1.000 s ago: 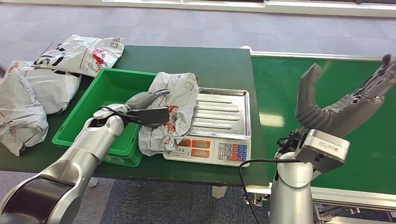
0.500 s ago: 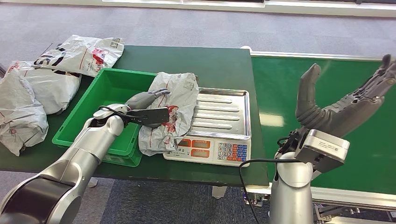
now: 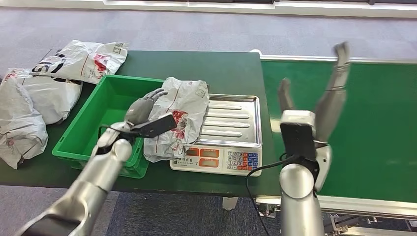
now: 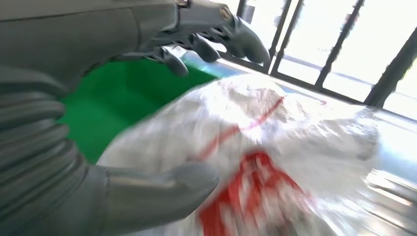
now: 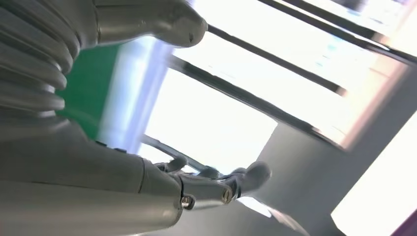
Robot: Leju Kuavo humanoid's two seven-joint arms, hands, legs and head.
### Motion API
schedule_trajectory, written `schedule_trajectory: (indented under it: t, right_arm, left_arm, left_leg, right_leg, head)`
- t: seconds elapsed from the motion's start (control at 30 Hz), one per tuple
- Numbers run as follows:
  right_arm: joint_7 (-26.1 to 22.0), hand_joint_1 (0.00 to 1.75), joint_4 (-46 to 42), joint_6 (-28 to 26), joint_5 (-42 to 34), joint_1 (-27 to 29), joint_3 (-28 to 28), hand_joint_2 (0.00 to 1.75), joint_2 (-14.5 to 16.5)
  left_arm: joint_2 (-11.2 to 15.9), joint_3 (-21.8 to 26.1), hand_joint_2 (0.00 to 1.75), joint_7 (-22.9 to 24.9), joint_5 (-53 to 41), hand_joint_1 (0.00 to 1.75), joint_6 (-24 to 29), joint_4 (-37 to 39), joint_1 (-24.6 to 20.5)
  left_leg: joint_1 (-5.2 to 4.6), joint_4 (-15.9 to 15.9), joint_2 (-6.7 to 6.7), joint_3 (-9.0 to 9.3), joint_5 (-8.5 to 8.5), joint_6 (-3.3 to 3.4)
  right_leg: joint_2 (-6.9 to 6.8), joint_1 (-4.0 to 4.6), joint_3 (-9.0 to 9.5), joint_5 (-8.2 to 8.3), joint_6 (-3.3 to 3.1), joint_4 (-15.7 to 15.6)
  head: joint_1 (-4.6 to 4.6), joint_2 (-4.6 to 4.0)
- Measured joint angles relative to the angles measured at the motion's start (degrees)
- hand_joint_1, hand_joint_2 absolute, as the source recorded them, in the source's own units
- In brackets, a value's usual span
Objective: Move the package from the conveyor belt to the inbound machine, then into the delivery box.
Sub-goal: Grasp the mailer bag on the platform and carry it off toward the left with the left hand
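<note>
A robot's left robot hand (image 3: 147,115) is open beside a crumpled white package (image 3: 179,115), not holding it, as the parcel lies half on the steel tray of the weighing scale (image 3: 231,123) that appears to serve as the inbound machine, and half over the rim of the green delivery box (image 3: 93,130). The straddling position suggests the parcel is being set on the scale for weighing. The left wrist view, blurred, shows the thumb (image 4: 162,189) clear in front of the white plastic with its red printing, the darker fingers (image 4: 211,34) arched above.

On the other side, the right robot hand (image 3: 319,98) is raised over the green conveyor belt (image 3: 378,128), fingers spread wide and holding nothing, apparently kept clear of the transfer.

Beyond the box, at the far left of the dark green table (image 3: 226,69), several more white parcels (image 3: 81,59) lie heaped, outside the bin.
</note>
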Motion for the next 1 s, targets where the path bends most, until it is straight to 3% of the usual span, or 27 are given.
schedule_trajectory:
  t: [0.03, 0.1, 0.2, 0.43, 0.77, 0.8, 0.9, 0.93, 1.0]
  right_arm:
    - [3.1, 0.00, 2.7, -0.1, -0.1, 1.6, 0.0, 1.75, -0.5]
    - [5.0, 0.00, 6.4, -1.0, -0.6, 4.0, -0.1, 1.75, -1.2]
    - [5.2, 0.00, 8.6, -0.5, 0.1, 5.0, -0.1, 1.75, -1.5]
    - [6.0, 0.00, 10.3, 0.1, 0.7, 5.6, -0.1, 1.75, -1.7]
    - [6.5, 0.00, 10.7, 0.5, 0.9, 6.3, -0.1, 1.75, -1.8]
    - [6.5, 0.00, 10.7, 0.5, 0.9, 6.3, -0.1, 1.75, -1.8]
    - [6.6, 0.00, 10.7, 0.5, 1.0, 6.4, -0.1, 1.75, -1.8]
    - [6.6, 0.00, 10.7, 0.5, 1.0, 6.5, -0.1, 1.75, -1.8]
    - [6.6, 0.00, 10.7, 0.3, 1.0, 6.7, -0.1, 1.75, -1.9]
  left_arm:
    - [-1.2, 1.3, 1.75, 1.3, -0.4, 1.75, 1.5, -6.0, 4.5]
    - [-2.9, 2.9, 1.75, 2.3, -0.8, 1.75, 1.8, -14.2, 10.4]
    - [-3.8, 5.2, 1.75, 2.5, -1.0, 1.75, 1.3, -20.5, 14.0]
    - [-4.9, 7.6, 1.75, 2.2, -1.4, 1.75, 0.9, -26.1, 16.4]
    - [-5.7, 9.0, 1.75, 1.6, -1.8, 1.75, 0.6, -27.5, 17.0]
    - [-5.7, 9.0, 1.75, 1.5, -1.8, 1.39, 0.6, -27.6, 17.0]
    - [-5.8, 9.2, 1.75, 1.5, -1.8, 0.08, 1.7, -27.8, 17.0]
    - [-6.0, 9.5, 1.75, 1.4, -1.8, 0.00, 3.0, -28.0, 17.0]
    - [-6.5, 10.3, 1.75, 1.0, -0.8, 0.00, 7.1, -28.8, 17.0]
  left_leg:
    - [0.01, 0.0, -0.11, 0.03, -0.06, 0.05]
    - [-0.02, 0.1, -0.46, -0.35, -0.02, 0.10]
    - [-0.07, 0.1, -0.60, -0.58, 0.00, 0.13]
    - [-0.06, 0.1, -0.74, -0.59, 0.02, 0.11]
    - [-0.06, 0.1, -0.74, -0.58, 0.06, 0.10]
    - [-0.06, 0.1, -0.74, -0.58, 0.06, 0.10]
    - [-0.06, 0.1, -0.74, -0.58, 0.06, 0.10]
    - [-0.06, 0.1, -0.74, -0.58, 0.06, 0.10]
    - [-0.06, 0.1, -0.74, -0.58, 0.06, 0.10]
  right_leg:
    - [-0.08, 0.02, 0.07, -0.12, 0.06, 0.0]
    - [-0.40, 0.04, -0.18, -0.17, 0.16, 0.1]
    - [-0.56, 0.04, -0.35, -0.15, 0.19, 0.1]
    - [-0.69, 0.07, -0.31, -0.17, 0.17, 0.1]
    - [-0.69, 0.07, -0.29, -0.16, 0.18, 0.1]
    - [-0.69, 0.07, -0.29, -0.16, 0.18, 0.1]
    - [-0.69, 0.08, -0.30, -0.16, 0.18, 0.1]
    - [-0.69, 0.08, -0.30, -0.16, 0.18, 0.1]
    - [-0.69, 0.08, -0.30, -0.16, 0.17, 0.1]
  head:
    - [-0.01, 0.00]
    - [0.07, 0.00]
    - [0.07, 0.00]
    - [0.08, 0.00]
    - [0.08, 0.00]
    - [0.09, 0.00]
    - [0.08, 0.00]
    - [0.08, 0.00]
    - [0.08, 0.00]
